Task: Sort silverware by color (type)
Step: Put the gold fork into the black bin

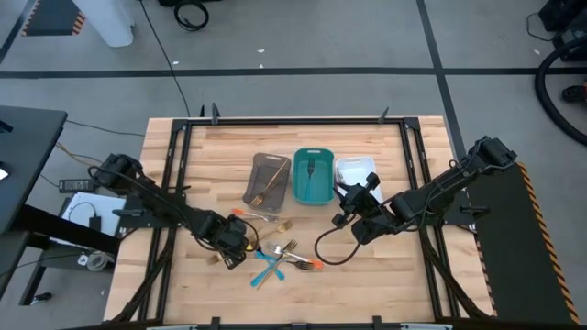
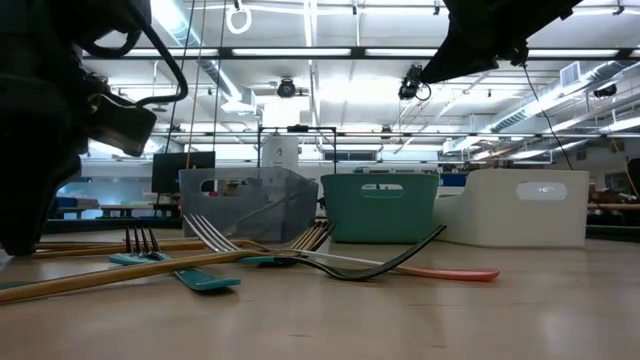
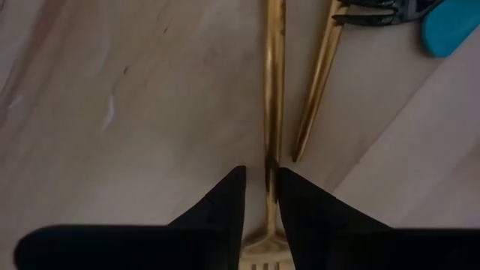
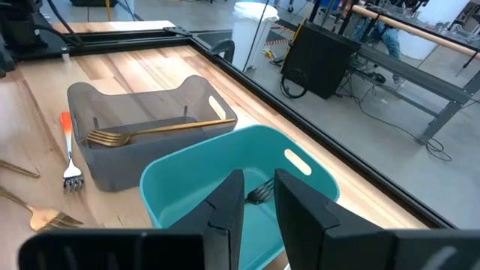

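My left gripper (image 3: 262, 171) points straight down near the table's front left (image 1: 235, 253). Its fingers stand close on either side of a gold fork (image 3: 273, 90) that lies flat on the wood. A second gold piece (image 3: 319, 82) lies beside it. More silverware is piled to its right: blue-handled pieces (image 1: 266, 267), gold forks (image 1: 286, 247) and an orange-handled one (image 1: 310, 264). My right gripper (image 4: 259, 196) hovers open and holds nothing, over the teal tray (image 1: 312, 188), which has a dark fork (image 4: 261, 190) in it. Another gold fork (image 4: 154, 131) lies in the grey tray (image 1: 271, 165). My left gripper comes from above with its fingers (image 3: 296, 196) across the gold fork's handle (image 3: 272, 154), just above the tines. Bare wood shows between one finger and the handle. I cannot tell whether the other finger touches it. The fork lies flat on the table.
The white tray (image 1: 356, 168) stands right of the teal one. An orange-handled fork (image 4: 69, 154) and gold pieces (image 1: 275, 220) lie on the table in front of the grey tray. A black cable loop (image 1: 332, 249) from my right arm hangs in the air.
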{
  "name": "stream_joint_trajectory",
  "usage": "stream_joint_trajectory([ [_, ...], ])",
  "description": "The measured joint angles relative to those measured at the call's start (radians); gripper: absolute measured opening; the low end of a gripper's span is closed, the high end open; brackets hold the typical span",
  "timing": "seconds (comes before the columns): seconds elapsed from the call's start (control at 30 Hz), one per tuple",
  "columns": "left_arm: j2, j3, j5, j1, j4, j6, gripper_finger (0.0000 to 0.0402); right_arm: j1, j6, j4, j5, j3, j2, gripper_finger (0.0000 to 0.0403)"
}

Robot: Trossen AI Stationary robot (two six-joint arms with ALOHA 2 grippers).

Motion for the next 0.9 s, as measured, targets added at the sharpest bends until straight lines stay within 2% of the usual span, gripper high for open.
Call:
stream_joint_trajectory([
  [0.4,0.002,-0.002,0.002,0.007,-0.015,0.005,0.0023,-0.002,0.000,0.000,-0.002,0.000,0.000,0.0083],
  [0.63,-0.004,-0.002,0.005,0.016,-0.024,0.005,0.0021,-0.002,0.000,0.000,-0.008,0.000,0.000,0.0083],
  [0.9,0.003,0.072,-0.013,0.024,-0.149,0.054,0.0021,-0.002,0.000,0.001,-0.009,0.000,0.000,0.0083],
])
